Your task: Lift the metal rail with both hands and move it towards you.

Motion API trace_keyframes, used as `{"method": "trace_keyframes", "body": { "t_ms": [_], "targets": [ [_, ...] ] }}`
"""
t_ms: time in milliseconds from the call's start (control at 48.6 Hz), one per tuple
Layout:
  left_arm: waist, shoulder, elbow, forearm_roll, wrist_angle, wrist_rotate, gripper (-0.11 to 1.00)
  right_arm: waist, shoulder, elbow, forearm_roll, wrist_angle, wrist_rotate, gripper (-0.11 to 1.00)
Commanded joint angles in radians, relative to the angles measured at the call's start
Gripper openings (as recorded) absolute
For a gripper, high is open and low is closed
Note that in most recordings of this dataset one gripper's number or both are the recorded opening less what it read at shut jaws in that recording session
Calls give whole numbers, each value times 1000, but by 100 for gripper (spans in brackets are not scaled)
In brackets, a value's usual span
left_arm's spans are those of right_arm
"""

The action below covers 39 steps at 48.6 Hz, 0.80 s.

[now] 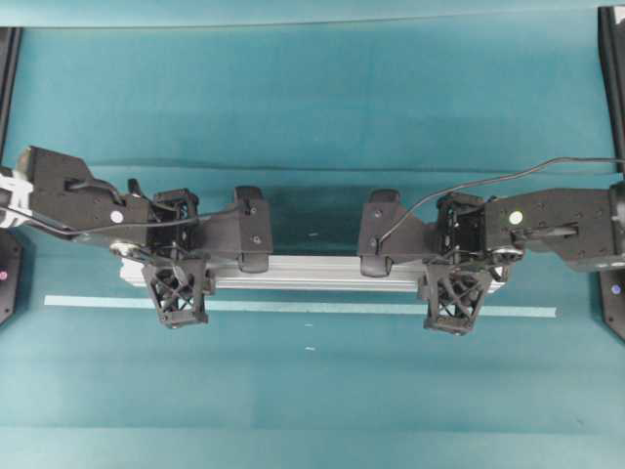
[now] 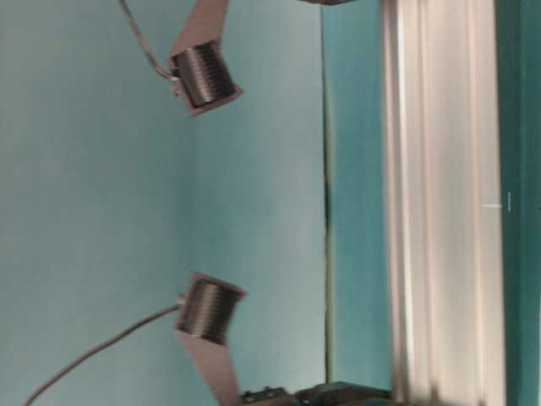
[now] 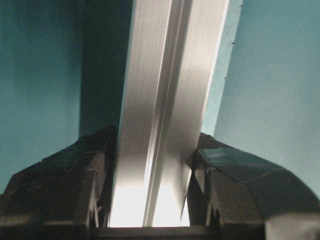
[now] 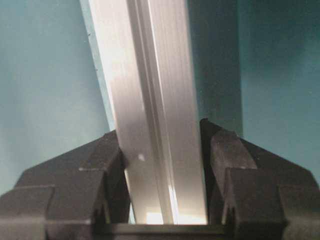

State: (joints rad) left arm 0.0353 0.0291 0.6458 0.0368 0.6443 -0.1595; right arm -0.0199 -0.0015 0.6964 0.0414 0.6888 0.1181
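While both arms hold it, the metal rail (image 1: 322, 273) lies level across the teal table (image 1: 312, 98), just on the far side of the pale-blue tape strip (image 1: 293, 306) and parallel to it. The left gripper (image 1: 176, 293) is clamped on the rail near its left end, and the right gripper (image 1: 457, 298) is clamped near its right end; each has its jaws drawn in narrow against the bar's sides.

My worry is uneven motion. If one arm leads the other on the way over the tape, the bar could twist in the pads or slide out of one grip, and a smooth aluminium face gives little bite. Should one end drop, it could strike the table.

From overhead I get the whole span and the rail's place beside the tape, but the grip itself is buried under the arms. Each wrist view shows black jaws pressed against the grooved sides. Only the table-level view hints at a gap beneath the rail, though it is blurred.
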Motion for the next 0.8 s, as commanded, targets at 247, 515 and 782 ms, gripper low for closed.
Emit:
{"method": "trace_keyframes", "body": {
  "t_ms": [247, 515, 782],
  "targets": [
    [31, 29, -9, -6, -37, -34, 31, -5, 32, 0, 18, -57, 15, 41],
    [17, 43, -43, -6, -38, -35, 31, 9, 31, 3, 32, -52, 18, 40],
    [-15, 57, -66, -6, -35, -60, 31, 9, 31, 2, 32, -57, 20, 41]
  ]
}}
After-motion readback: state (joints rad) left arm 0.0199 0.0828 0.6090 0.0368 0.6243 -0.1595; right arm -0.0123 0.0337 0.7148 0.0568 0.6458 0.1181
